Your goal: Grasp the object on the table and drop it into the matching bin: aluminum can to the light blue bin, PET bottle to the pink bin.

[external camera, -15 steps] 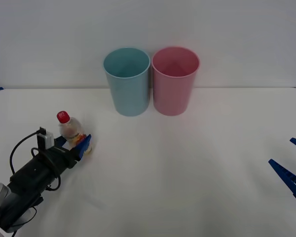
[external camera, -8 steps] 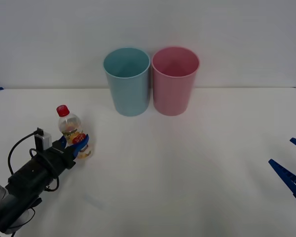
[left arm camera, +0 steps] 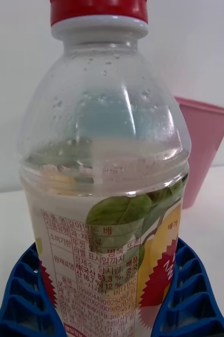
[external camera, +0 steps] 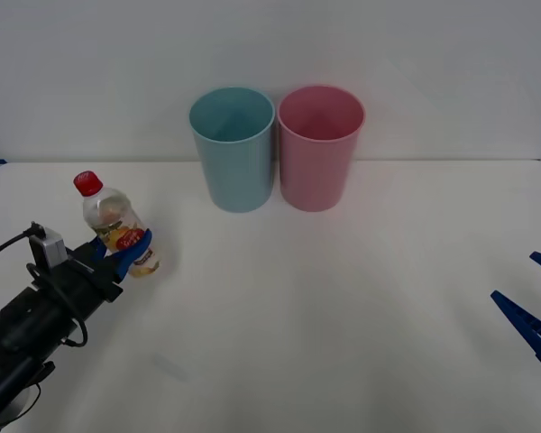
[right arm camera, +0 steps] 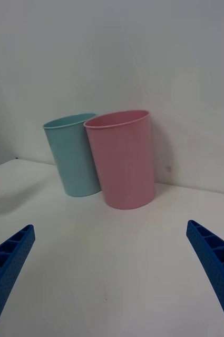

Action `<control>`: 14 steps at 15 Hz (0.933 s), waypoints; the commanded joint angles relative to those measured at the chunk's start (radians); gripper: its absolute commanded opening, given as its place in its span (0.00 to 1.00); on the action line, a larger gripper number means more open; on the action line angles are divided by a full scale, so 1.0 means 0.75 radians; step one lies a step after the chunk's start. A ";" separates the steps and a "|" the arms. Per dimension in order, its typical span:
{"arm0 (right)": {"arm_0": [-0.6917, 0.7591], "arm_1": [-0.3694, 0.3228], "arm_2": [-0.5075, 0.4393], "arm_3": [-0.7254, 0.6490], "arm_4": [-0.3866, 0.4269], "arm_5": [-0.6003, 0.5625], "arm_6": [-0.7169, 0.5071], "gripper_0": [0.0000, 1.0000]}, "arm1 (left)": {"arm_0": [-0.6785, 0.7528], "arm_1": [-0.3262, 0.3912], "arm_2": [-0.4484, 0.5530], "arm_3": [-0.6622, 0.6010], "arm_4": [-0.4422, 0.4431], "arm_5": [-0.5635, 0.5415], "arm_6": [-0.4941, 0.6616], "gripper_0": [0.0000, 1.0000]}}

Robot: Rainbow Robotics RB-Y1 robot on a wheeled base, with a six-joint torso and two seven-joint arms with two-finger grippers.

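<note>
The white worktop (external camera: pixel 343 298) runs wide and plain. Toward the middle of its far edge stand the two bins, rims side by side and just about touching: the light blue bin (external camera: pixel 233 149) on the robot's left, the pink bin (external camera: pixel 320 147) on its right. Both are upright and open-mouthed.

Near the worktop's left edge, the left gripper (external camera: pixel 126 254) reaches in from the near-left corner with its blue jaws clamped on the lower, labelled part of the PET bottle (external camera: pixel 115 225). The left wrist view shows the ribbed fingers (left arm camera: pixel 188 295) pressed against either side of the label. The bottle appears lifted well off the surface, red cap (external camera: pixel 87 183) uppermost; its long axis is near upright but leans, cap tipped toward the left edge.

The coming move turns on one relation: the pink bin lies away toward the far edge and to the right of the held bottle, with the light blue bin standing between them. The carry likely has to rise above both rims and pass over or behind the blue one before release; letting go early would land the bottle in the wrong bin.

The right gripper (external camera: pixel 532 316) waits raised by the right edge, jaws spread wide and holding nothing, well apart from the bottle.
</note>
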 commanded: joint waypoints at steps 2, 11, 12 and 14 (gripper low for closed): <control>0.000 0.000 0.000 0.000 0.000 0.000 0.000 1.00 | 0.057 0.000 0.002 -0.257 0.008 0.016 0.199 0.00; 0.000 0.000 0.000 0.000 0.000 0.000 0.000 1.00 | -0.103 0.002 0.039 -0.435 -0.102 0.028 0.538 0.00; 0.000 0.000 0.000 0.000 0.000 0.000 0.000 1.00 | -0.146 0.002 0.037 -0.433 -0.137 0.026 0.589 0.00; 0.000 0.000 0.000 0.000 0.000 0.000 0.000 1.00 | -0.250 0.000 0.014 -0.402 -0.200 0.024 0.659 0.00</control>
